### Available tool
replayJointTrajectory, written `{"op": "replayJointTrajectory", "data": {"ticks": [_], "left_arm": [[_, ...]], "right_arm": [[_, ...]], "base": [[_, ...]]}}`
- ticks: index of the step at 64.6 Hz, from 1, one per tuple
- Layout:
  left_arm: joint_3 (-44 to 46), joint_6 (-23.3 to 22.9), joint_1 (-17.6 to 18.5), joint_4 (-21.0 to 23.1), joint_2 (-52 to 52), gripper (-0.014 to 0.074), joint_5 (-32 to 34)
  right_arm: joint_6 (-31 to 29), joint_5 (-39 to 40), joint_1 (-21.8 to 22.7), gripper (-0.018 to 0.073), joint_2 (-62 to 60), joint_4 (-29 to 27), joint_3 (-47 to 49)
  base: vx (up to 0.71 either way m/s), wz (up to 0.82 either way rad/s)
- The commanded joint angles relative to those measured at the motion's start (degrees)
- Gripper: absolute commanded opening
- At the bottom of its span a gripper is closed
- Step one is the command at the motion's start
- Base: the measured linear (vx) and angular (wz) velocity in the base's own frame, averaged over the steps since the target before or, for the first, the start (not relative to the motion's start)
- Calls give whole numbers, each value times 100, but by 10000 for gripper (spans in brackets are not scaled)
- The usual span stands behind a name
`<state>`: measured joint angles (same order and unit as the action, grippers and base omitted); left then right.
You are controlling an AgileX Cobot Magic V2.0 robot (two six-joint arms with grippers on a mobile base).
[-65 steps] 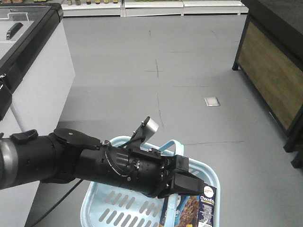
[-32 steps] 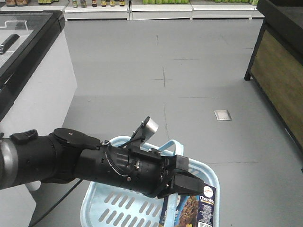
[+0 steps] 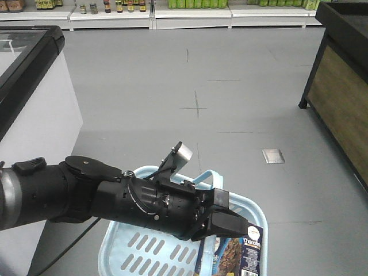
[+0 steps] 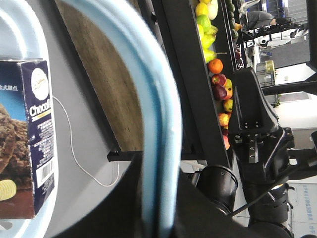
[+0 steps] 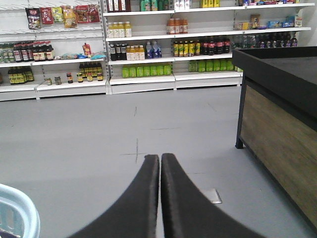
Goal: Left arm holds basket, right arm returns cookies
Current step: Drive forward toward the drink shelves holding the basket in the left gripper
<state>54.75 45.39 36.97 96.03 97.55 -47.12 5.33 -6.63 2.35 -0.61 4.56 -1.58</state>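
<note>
Although the front view cuts it off at the lower edge, the cookies (image 3: 244, 253) can be seen standing upright inside the basket (image 3: 123, 244), against its right wall. The left wrist view adds the carton's side face, with the round logo, "Choco" lettering and barcode. It also shows the blue handle (image 4: 158, 124) sweeping close past the lens.

The left gripper (image 3: 227, 221), at the end of the left arm (image 3: 86, 198), is clenched around that handle. The right gripper (image 5: 159, 163) shows best in its own wrist view. Its fingers are pressed together on nothing, above grey floor (image 5: 99, 144), with only a sliver of basket rim at the lower left. Only the left wrist view catches the right arm (image 4: 257, 134), standing apart from the basket, below a rack of fruit (image 4: 215, 64).

Compared with a second ago, the floor plate (image 3: 273, 155) sits lower and further right in the front view. The shelves (image 3: 190, 8) show more, and the white cabinet (image 3: 34, 115) has slid left. Arm, basket and carton keep their places in the frame.
</note>
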Motion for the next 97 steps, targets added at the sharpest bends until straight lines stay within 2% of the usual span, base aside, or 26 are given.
{"op": "replayJointTrajectory", "data": {"ticks": [1, 97], "left_arm": [[143, 31, 3, 568, -307, -7, -322], [143, 31, 3, 568, -307, -7, -317]], "right_arm": [[10, 413, 32, -8, -67, 17, -21], [10, 413, 32, -8, -67, 17, -21]], "base": [[35, -2], [35, 2]]}}
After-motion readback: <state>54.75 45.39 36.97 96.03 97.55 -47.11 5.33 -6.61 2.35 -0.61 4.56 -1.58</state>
